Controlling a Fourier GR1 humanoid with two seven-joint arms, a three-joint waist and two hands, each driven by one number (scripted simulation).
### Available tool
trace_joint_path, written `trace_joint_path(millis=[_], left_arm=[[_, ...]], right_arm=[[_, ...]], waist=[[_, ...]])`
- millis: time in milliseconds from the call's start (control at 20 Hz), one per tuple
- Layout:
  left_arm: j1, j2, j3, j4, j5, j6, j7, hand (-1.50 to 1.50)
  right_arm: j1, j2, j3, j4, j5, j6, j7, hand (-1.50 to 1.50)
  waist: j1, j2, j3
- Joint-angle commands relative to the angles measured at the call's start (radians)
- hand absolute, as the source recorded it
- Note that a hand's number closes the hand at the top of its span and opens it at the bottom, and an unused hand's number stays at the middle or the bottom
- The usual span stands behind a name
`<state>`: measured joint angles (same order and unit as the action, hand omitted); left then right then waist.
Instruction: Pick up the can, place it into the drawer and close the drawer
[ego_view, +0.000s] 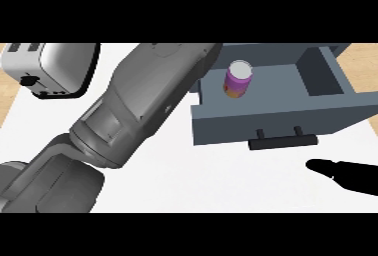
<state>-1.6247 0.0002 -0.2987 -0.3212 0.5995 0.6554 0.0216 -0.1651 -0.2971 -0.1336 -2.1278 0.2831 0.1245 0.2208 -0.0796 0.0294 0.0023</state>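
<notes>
The can (238, 80), purple and orange with a white top, stands upright inside the open grey drawer (280, 117), near its back left. The drawer's dark handle (284, 141) faces me. My left forearm (140, 105) runs from the lower left up to the drawer's left rim, and its hand lies past the picture's top, unseen. My right hand (348, 176) shows at the lower right, below the drawer's front. Its fingers are straight, pointing left, and hold nothing.
A silver toaster (48, 67) stands at the back left of the white counter (214, 175). Wooden surface shows at the far left and right edges.
</notes>
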Motion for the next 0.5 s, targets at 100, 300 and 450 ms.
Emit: trace_joint_path(millis=[100, 300, 450], left_arm=[[0.010, 0.000, 0.000, 0.010, 0.022, 0.002, -0.050, -1.50], [0.020, 0.000, -0.014, 0.012, 0.016, 0.001, -0.064, -1.50], [-0.050, 0.000, -0.008, 0.051, 0.003, -0.006, -0.019, -1.50]], right_arm=[[-0.105, -0.051, 0.106, 0.150, 0.221, -0.022, -0.060, -1.50], [-0.153, -0.030, 0.190, 0.301, 0.366, -0.082, -0.102, -1.50], [-0.196, -0.010, 0.234, 0.419, 0.438, -0.121, -0.134, -1.50]], waist=[[0.029, -0.001, 0.000], [0.051, -0.006, -0.001], [0.056, -0.005, 0.000]])
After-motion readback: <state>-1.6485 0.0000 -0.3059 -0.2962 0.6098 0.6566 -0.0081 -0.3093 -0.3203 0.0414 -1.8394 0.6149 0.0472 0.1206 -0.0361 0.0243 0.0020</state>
